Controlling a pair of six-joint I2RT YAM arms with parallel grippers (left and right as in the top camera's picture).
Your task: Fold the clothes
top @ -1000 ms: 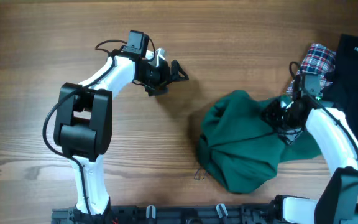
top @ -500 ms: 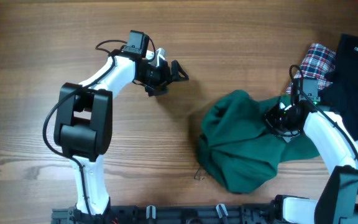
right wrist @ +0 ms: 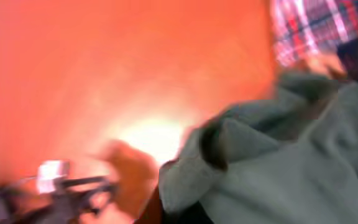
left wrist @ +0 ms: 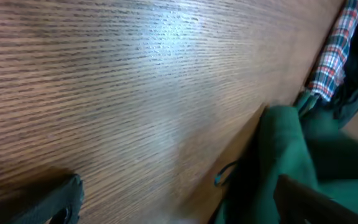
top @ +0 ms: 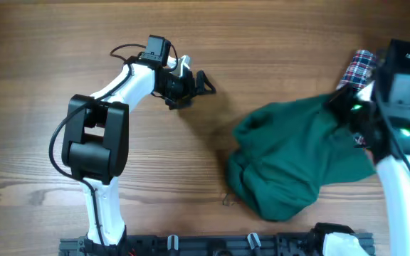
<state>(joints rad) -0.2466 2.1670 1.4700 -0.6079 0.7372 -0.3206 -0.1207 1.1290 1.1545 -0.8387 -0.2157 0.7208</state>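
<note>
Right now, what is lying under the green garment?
The green garment rests on the wooden table. A plaid cloth reaches its far right edge; whether it runs underneath is hidden by fabric and the right arm. Nothing else underneath can be seen.

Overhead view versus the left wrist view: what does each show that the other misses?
Only the overhead shows both arms, the left gripper open and well apart from the green garment, the garment's full crumpled outline, and the right arm reaching over its right side. Only the left wrist gives a low side look at the garment's near edge on the table. Both show the garment, the plaid cloth beyond it, and bare wood.
</note>
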